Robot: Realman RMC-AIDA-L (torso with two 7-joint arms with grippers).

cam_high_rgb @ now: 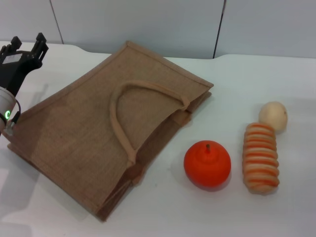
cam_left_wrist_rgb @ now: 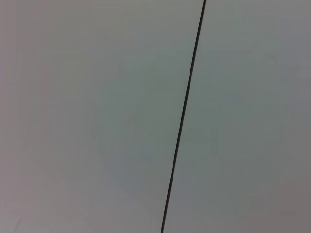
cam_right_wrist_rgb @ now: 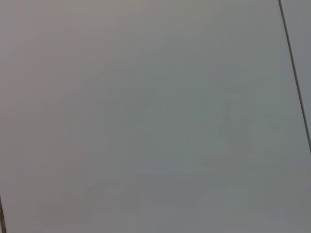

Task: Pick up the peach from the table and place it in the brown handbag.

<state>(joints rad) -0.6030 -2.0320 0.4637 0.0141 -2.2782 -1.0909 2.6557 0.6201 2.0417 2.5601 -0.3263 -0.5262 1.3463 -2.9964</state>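
Note:
The brown handbag (cam_high_rgb: pixel 94 133) lies flat on the white table (cam_high_rgb: pixel 163 212), its looped handles (cam_high_rgb: pixel 118 123) on top. No pale-pink peach shows in any view. My left gripper (cam_high_rgb: pixel 27 44) is raised at the far left, beyond the bag's left corner, its fingers apart and empty. The right gripper is out of view. Both wrist views show only a plain grey wall with a dark seam.
To the right of the bag lie a bright-orange round fruit with a stem (cam_high_rgb: pixel 207 164), a striped orange-and-cream bread-like toy (cam_high_rgb: pixel 260 157), and a pale beige round fruit (cam_high_rgb: pixel 273 114) behind it. A grey panelled wall (cam_high_rgb: pixel 148 19) stands at the back.

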